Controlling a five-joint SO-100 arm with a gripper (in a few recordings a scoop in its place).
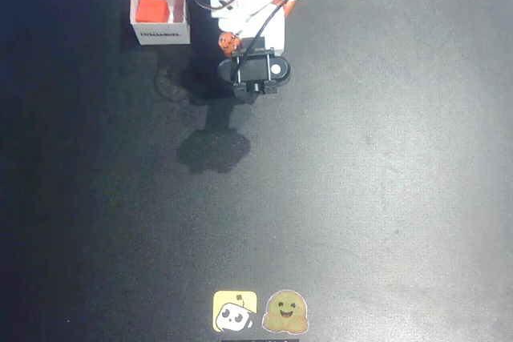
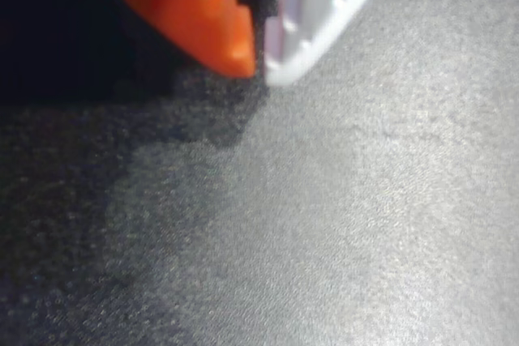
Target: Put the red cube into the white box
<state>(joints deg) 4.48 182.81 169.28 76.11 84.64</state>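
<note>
Red cube seated inside the white box, as we see in the overhead view; the box stands upright at the upper left of the dark worktop, its opening facing up and its lettered wall turned toward the lower edge of the picture. We find the arm folded just to the right of the box, white with orange parts and looped cables, a black motor block at its lower end, and its shadow cast on the worktop below it. Two stickers, one yellow and one tan, lie side by side at the bottom edge, well apart from box and arm. In the wrist view we note the pincer at the top of the picture: an orange finger and a white finger whose tips all but meet, with nothing between them. Beneath the tips lies bare grey worktop, shaded on the left side.
</note>
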